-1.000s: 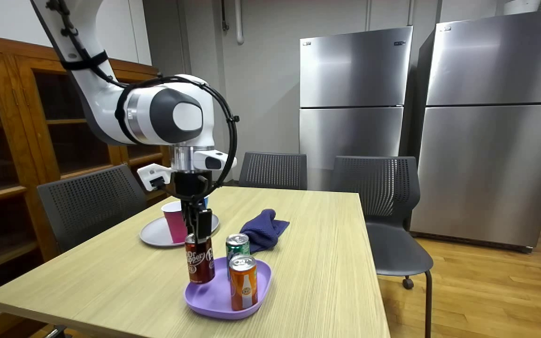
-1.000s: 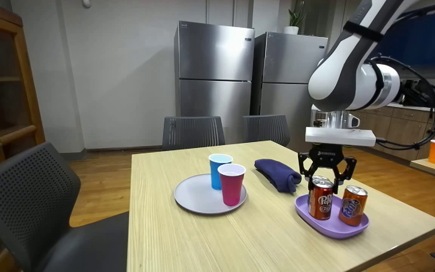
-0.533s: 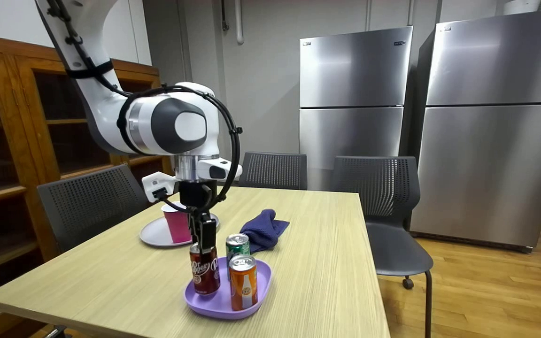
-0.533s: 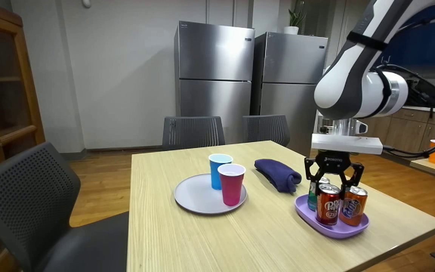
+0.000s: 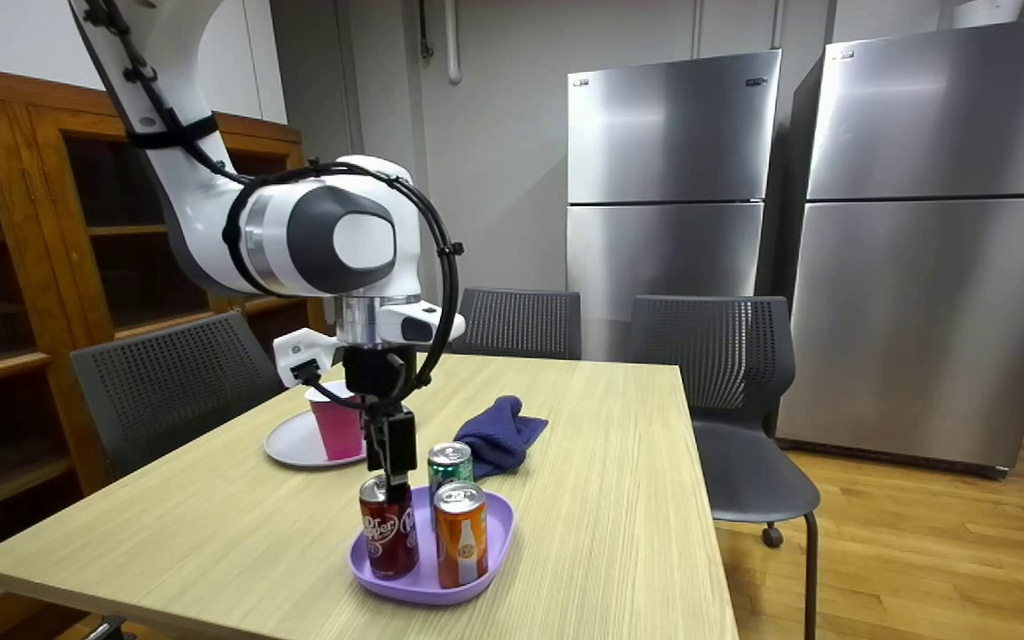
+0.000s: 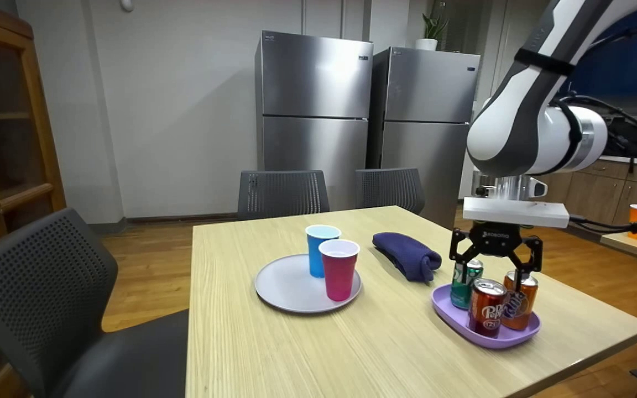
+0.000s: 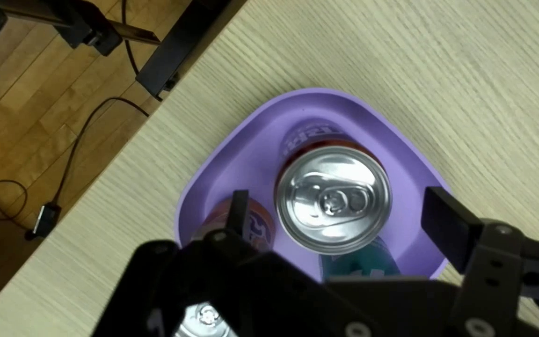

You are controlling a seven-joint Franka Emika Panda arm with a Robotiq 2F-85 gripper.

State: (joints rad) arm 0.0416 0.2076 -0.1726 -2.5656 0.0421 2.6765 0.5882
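The desk (image 6: 363, 354) carries the purple tray (image 7: 246, 164). Above the tray, the tool (image 6: 491, 281) has just spread apart, leaving gaps on both sides of the Dr Pepper can (image 6: 486, 314). Freshly lowered, that can now stands in the tray near the orange can (image 5: 461, 538) and green can (image 6: 460, 296); its setting-down looks complete.

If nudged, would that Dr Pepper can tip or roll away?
Pushed high, the Dr Pepper can might tip, being upright and taller than wide. If it fell, its round shape would likely roll, though the rim of the purple tray may stop it. Its lid looks unopened, so it's probably fairly heavy.
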